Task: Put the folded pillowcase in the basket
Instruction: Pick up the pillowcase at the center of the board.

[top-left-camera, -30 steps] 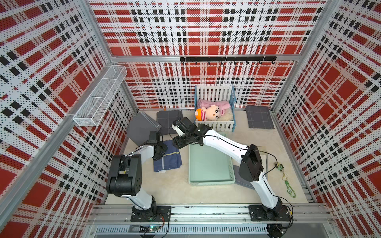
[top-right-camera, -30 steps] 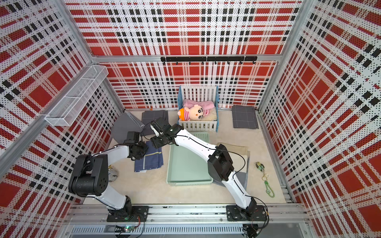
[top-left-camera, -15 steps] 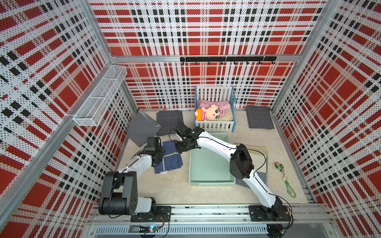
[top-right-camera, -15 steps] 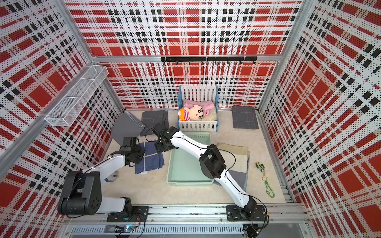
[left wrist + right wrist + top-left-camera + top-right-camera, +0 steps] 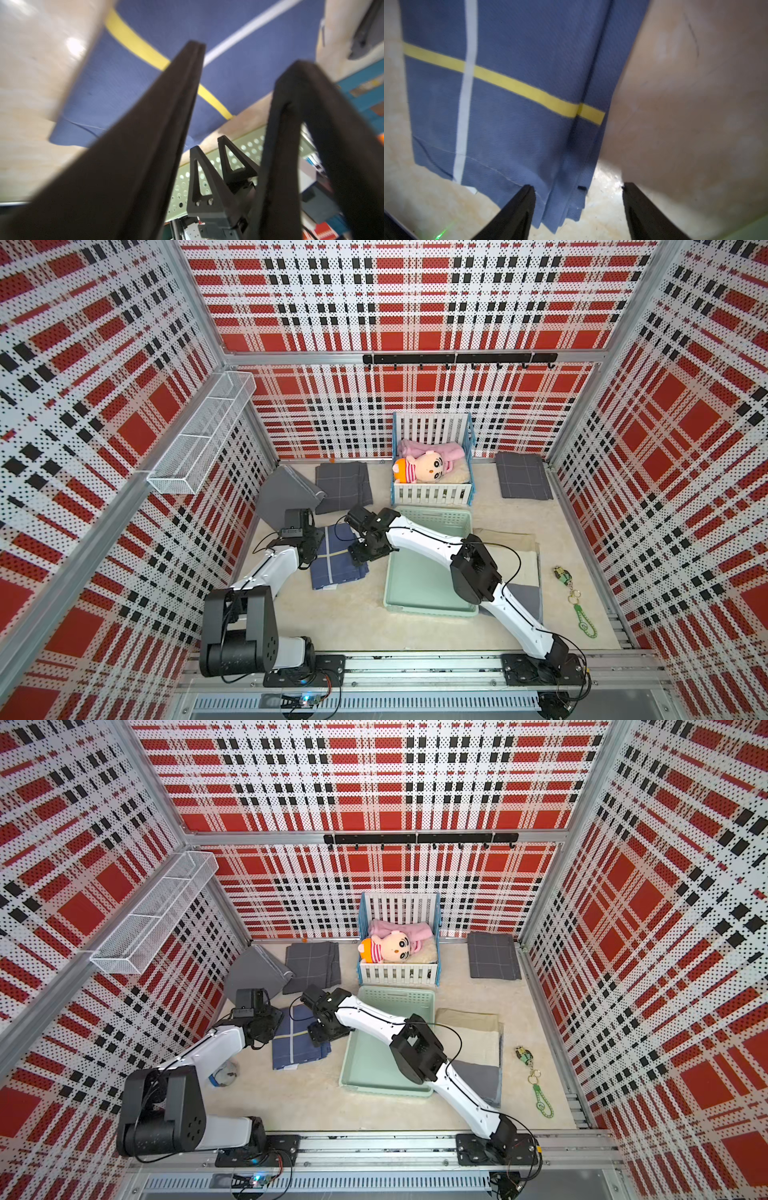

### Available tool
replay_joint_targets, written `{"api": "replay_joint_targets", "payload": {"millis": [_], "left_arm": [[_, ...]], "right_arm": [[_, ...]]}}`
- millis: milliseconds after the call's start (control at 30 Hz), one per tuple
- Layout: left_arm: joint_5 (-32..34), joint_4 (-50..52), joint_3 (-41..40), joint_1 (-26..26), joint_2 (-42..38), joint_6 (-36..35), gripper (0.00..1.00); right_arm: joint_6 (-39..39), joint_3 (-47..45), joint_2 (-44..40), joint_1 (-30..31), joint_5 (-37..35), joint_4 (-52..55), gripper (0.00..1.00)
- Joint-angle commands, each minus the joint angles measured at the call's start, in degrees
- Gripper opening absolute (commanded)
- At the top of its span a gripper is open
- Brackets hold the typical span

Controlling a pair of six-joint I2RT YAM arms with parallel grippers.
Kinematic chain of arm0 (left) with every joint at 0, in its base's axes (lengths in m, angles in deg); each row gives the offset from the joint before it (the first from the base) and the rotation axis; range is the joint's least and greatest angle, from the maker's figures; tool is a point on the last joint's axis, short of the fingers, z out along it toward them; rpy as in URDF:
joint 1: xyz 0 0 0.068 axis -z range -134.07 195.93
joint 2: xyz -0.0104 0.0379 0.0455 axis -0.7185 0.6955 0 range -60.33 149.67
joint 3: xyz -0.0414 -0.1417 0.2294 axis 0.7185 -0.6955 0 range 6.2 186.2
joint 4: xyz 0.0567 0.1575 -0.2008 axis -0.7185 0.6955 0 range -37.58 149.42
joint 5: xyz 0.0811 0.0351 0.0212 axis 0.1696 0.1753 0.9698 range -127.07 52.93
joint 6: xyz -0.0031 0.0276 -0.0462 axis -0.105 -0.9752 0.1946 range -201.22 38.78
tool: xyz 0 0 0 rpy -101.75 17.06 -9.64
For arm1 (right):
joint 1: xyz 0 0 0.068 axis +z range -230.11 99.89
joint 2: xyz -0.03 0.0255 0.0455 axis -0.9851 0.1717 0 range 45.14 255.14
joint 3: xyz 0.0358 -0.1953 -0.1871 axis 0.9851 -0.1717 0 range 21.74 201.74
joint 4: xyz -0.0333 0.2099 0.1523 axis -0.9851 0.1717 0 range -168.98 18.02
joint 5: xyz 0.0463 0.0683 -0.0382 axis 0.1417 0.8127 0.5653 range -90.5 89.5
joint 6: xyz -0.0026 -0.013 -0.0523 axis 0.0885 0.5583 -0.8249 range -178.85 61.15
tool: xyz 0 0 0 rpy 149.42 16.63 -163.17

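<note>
Fingers (image 5: 515, 214) of your right gripper (image 5: 578, 186) stand spread, gripping nothing. The near corner of the folded blue pillowcase (image 5: 519, 83) lies between their tips, one tip over the cloth and the other over bare table (image 5: 675, 104).

Your left gripper (image 5: 249, 54) is likewise released, its fingers apart and empty. It is aimed low across the pillowcase from the opposite edge; that view is blurred, so you cannot tell whether the fingers touch the cloth.

The pillowcase lies flat on the table between your two grippers, a yellow and a white stripe crossing on top, outside the basket (image 5: 434, 517). The mint-green basket sits just behind your right gripper, on the side away from the left one. A strip of table separates it from the cloth, and your right arm reaches over it.

Beyond both grippers, away from the arm bases, stand a white crib (image 5: 432, 493) holding a doll (image 5: 424, 468) and a folded grey cloth (image 5: 343, 487).
</note>
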Motion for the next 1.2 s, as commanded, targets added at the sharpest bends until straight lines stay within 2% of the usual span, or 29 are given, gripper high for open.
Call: {"api": "replay_joint_targets", "payload": {"millis": [0, 300, 533, 767, 1100, 1167], "left_arm": [[2.5, 2.3, 2.8, -1.9, 2.0, -5.4, 0.43], [5.0, 4.6, 8.2, -5.7, 8.8, -10.8, 0.48], [-2.1, 1.3, 8.3, -4.7, 13.6, -12.9, 0.49], [-6.4, -3.9, 6.4, -4.1, 13.6, -13.6, 0.53], [-6.0, -1.1, 6.4, -4.3, 17.9, -15.2, 0.53], [-6.9, 0.1, 6.7, -4.1, 19.4, -16.2, 0.50]], "right_arm": [[0.8, -0.2, 1.7, 0.5, 0.7, 1.3, 0.75], [0.8, 1.0, 4.1, 1.9, 1.9, 1.8, 0.68], [0.7, 0.8, 4.5, 2.0, 2.1, 1.0, 0.66], [0.4, 0.9, 5.3, 2.0, 2.7, 0.7, 0.63], [-0.3, 0.5, 5.5, 1.9, 3.8, 0.8, 0.63], [-0.5, 0.6, 5.6, 1.9, 4.2, 0.9, 0.61]]}}
